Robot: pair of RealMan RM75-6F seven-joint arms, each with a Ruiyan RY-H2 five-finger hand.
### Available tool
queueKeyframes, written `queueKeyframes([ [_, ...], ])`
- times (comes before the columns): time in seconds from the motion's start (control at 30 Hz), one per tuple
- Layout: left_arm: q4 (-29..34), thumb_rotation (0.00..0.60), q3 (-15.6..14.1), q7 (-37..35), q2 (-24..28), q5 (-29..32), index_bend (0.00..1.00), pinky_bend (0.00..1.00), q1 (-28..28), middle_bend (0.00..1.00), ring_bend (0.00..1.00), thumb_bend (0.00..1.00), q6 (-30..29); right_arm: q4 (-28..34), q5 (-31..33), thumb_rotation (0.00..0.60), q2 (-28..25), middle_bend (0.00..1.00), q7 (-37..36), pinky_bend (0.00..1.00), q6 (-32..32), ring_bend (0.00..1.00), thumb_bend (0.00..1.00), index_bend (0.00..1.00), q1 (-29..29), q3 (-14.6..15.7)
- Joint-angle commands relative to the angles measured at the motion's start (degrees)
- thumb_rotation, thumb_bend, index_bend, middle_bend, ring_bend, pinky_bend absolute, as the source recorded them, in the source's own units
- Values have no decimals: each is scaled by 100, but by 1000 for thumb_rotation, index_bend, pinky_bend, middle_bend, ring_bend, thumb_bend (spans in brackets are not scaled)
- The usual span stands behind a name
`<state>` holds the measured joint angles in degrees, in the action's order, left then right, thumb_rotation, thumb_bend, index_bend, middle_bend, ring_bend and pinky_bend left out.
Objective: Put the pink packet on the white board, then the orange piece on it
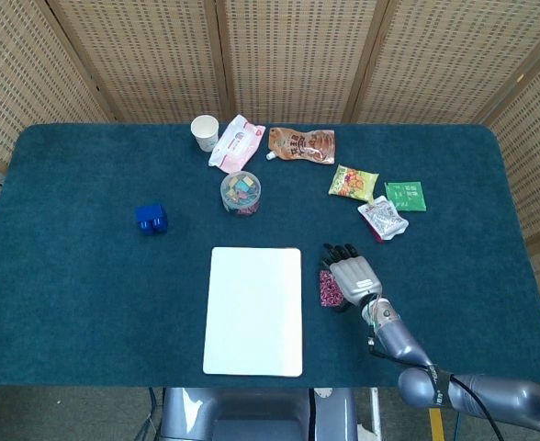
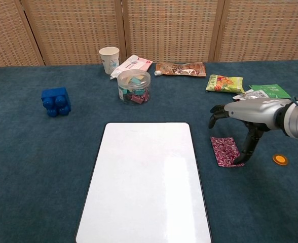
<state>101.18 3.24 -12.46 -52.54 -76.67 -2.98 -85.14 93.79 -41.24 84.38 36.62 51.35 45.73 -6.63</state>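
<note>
Glossy, crinkled pink packet (image 2: 226, 151) flat on teal felt table (image 2: 32, 152), just right of smooth rectangular white board (image 2: 144, 182); small round orange piece (image 2: 279, 159) further right; right robot hand (image 2: 243, 117) poised above packet, fingers spread, holding nothing, thumb down at its edge.

The flat rectangular white board (image 2: 144, 182) is flanked on its right by the pink foil packet (image 2: 224, 151); the small round orange piece (image 2: 280, 159) is set farther right.

Pink packet (image 1: 326, 288) half hidden under the right hand (image 1: 352, 276) in head view, white board (image 2: 144, 187) cut off at chest view's bottom edge
</note>
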Motion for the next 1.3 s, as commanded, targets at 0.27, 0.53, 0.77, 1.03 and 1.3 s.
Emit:
queueKeyframes([
  [0.27, -15, 589, 3, 20, -18, 20, 0, 0, 4, 0, 0, 0, 21, -195, 226, 600, 199, 0, 60, 0, 101, 0, 0, 196, 94, 142],
  [0.53, -22, 589, 6, 27, -24, 31, 0, 0, 5, 0, 0, 0, 33, -428, 290, 600, 310, 0, 84, 0, 126, 0, 0, 196, 155, 204],
  [0.77, -25, 589, 3, 38, -31, 27, 0, 0, 12, 0, 0, 0, 51, -580, 291, 600, 358, 0, 75, 0, 103, 0, 0, 196, 150, 288],
  [1.03, -21, 589, 4, 66, -46, 27, 0, 0, 13, 0, 0, 0, 50, -737, 109, 600, 426, 0, -71, 0, 49, 0, 0, 293, 111, 360],
  [1.3, -19, 589, 7, 76, -53, 29, 0, 0, 14, 0, 0, 0, 52, -809, -149, 600, 462, 0, -290, 0, 87, 0, 52, 490, 36, 359],
])
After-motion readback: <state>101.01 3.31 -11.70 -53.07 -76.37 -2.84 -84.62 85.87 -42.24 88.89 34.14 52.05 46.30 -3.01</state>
